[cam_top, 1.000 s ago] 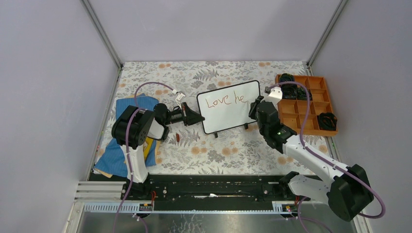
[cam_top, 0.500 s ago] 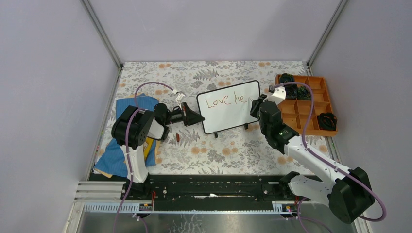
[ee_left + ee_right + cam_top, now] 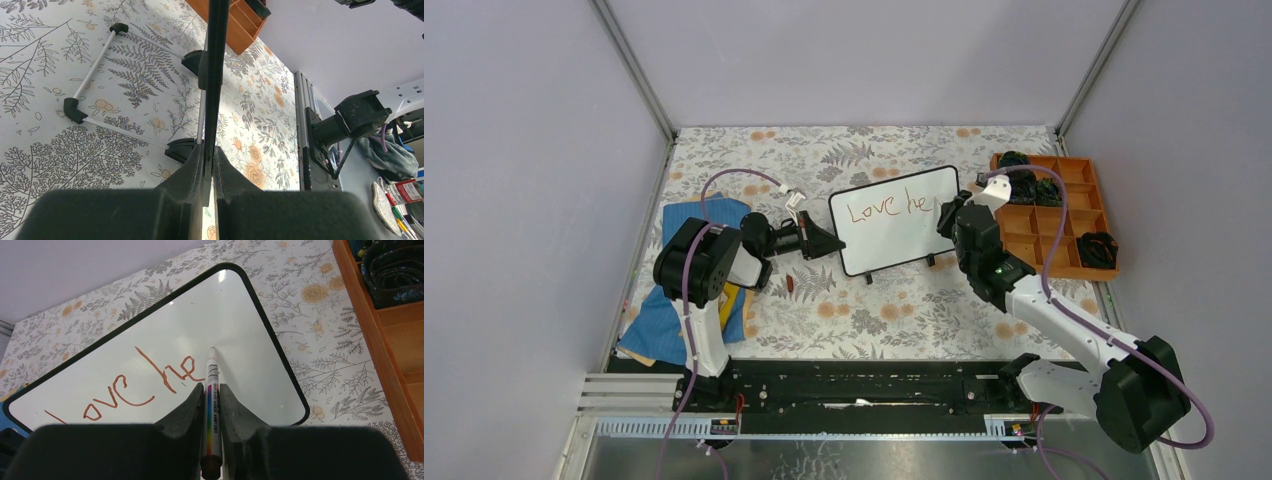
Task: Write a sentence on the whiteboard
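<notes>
— Where does the whiteboard (image 3: pixel 894 218) sit?

— Near the middle of the flowered worktop (image 3: pixel 874 300), propped on its small black feet and turned a little, so its right end lies farther from the arms than its left. From the left wrist it shows edge-on as a thin dark line, with its thin stand rods and black corner pieces (image 3: pixel 75 110) resting on the worktop beside it.

— And the sentence (image 3: pixel 145 385)?

— Red-brown handwriting along the upper part of the board. It reads "Love he" and stops there; the surface to the right and below is blank.

— What is the right claw (image 3: pixel 211 390) doing?

— It is clamped on a marker (image 3: pixel 212 365), white-barrelled with a rainbow stripe, fingers pinching it from both sides. The tip points at the board just right of the "e" and slightly above it. Whether it actually touches the surface I cannot tell.

— The left claw (image 3: pixel 210 165)?

— Closed tight on the whiteboard's left edge, one finger on each face, the arm reaching in from the left.

— Anything else around?

— An orange divided tray (image 3: pixel 1024 245) stands just right of the board, with dark rolled bundles (image 3: pixel 1097 248) in several compartments. A blue cloth (image 3: pixel 686 215) lies at the worktop's left side, beneath the left arm.
</notes>
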Robot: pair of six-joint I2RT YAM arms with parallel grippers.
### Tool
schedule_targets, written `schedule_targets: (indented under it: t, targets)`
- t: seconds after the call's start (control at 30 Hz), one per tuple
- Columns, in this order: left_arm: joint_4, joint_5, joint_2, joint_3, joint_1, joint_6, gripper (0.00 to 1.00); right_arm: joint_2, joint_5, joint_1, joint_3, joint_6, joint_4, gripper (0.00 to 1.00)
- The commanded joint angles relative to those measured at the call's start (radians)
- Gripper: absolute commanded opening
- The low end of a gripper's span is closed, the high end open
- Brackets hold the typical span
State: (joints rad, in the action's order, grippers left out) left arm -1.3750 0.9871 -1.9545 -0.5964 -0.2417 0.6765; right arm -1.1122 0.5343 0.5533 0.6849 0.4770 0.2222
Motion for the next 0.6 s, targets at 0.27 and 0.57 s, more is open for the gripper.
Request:
schedule_targets:
  t: [0.27, 0.57]
  targets:
    - [0.059, 0.002, 0.000, -0.005, -0.010, -0.018, 0.00, -0.034, 0.000, -0.008, 0.065, 0.004, 0.055, 0.00]
    - [0.059, 0.002, 0.000, -0.006, -0.010, -0.018, 0.00, -0.053, -0.040, -0.008, 0.074, -0.008, 0.060, 0.00]
